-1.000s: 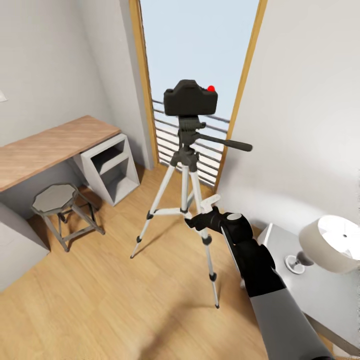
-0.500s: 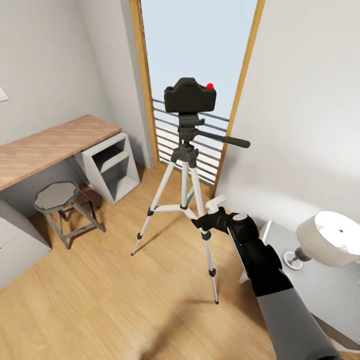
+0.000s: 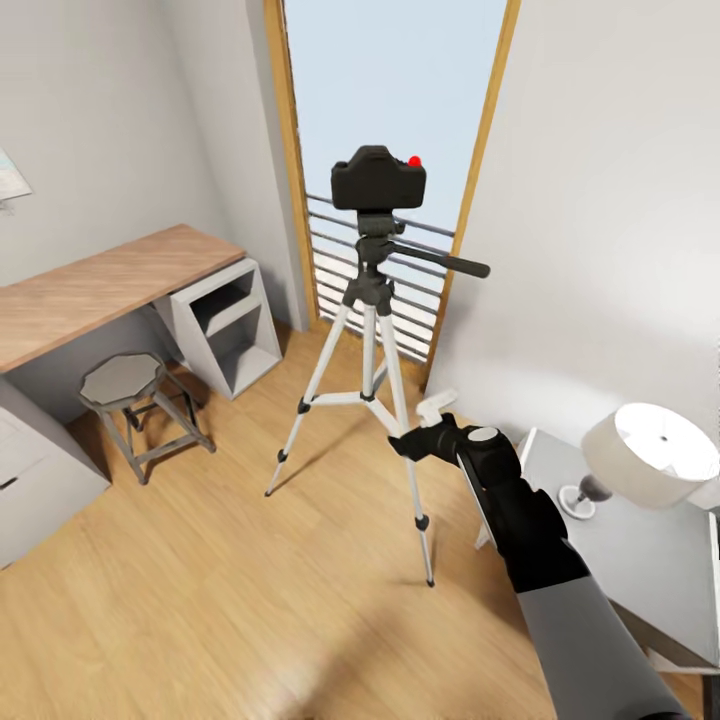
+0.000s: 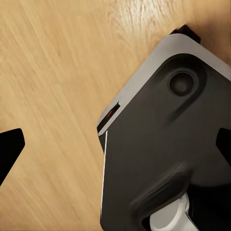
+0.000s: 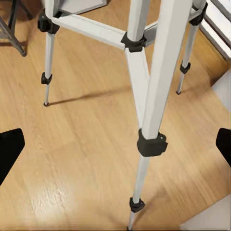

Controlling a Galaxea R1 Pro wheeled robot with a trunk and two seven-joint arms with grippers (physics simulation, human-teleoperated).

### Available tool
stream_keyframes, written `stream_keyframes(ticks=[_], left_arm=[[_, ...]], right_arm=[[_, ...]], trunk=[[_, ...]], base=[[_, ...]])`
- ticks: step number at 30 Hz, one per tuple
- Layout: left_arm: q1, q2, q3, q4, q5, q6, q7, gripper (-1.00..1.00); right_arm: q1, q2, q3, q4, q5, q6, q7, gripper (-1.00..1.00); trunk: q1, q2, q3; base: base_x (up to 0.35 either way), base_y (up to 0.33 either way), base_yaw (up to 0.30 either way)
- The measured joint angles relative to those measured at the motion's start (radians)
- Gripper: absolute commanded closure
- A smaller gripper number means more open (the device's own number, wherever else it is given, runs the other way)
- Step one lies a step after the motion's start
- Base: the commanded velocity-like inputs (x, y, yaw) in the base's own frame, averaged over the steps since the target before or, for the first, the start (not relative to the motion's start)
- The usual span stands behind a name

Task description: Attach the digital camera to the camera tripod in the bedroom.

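No legible text, labels, brands or numbers | digital camera (image 3: 379,178): plain black body, red button, no readable marking | camera tripod (image 3: 371,330): unmarked | bench (image 3: 100,288): bare wood top

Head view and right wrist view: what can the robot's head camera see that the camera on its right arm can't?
The head view alone takes in the digital camera sitting on top of the camera tripod, plus the tops of the window, desk and stool, the lamp and the right gripper low beside a tripod leg. The right wrist view alone gives a close look at the leg's black joint and foot, with dark fingertips at its edges. Both show the silver tripod legs and the wood floor.
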Motion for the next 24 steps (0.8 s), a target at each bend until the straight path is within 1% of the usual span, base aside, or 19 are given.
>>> stream_keyframes(ticks=[4,14,19,24], left_arm=[[0.0,0.001,0.0,0.0,0.001,0.0,0.0,-1.0],[0.0,0.001,0.0,0.0,0.001,-0.001,0.001,-1.0],[0.0,0.002,0.0,0.0,0.001,-0.002,0.002,-1.0],[0.0,0.002,0.001,0.0,0.001,-0.002,0.002,-1.0]], right_arm=[[0.0,-0.004,0.0,0.004,-0.001,0.0,-0.004,-1.0],[0.0,-0.05,0.0,0.064,-0.003,-0.001,-0.01,-1.0],[0.0,-0.083,-0.002,0.135,-0.005,-0.003,-0.01,-1.0],[0.0,-0.108,-0.01,0.25,-0.008,-0.006,-0.01,-1.0]], trunk=[[0.0,0.0,0.0],[0.0,0.0,0.0],[0.0,0.0,0.0],[0.0,0.0,0.0]], base=[[-0.053,0.0,0.0],[-0.011,0.0,0.0],[-0.002,0.0,0.0],[0.0,0.0,0.0]])
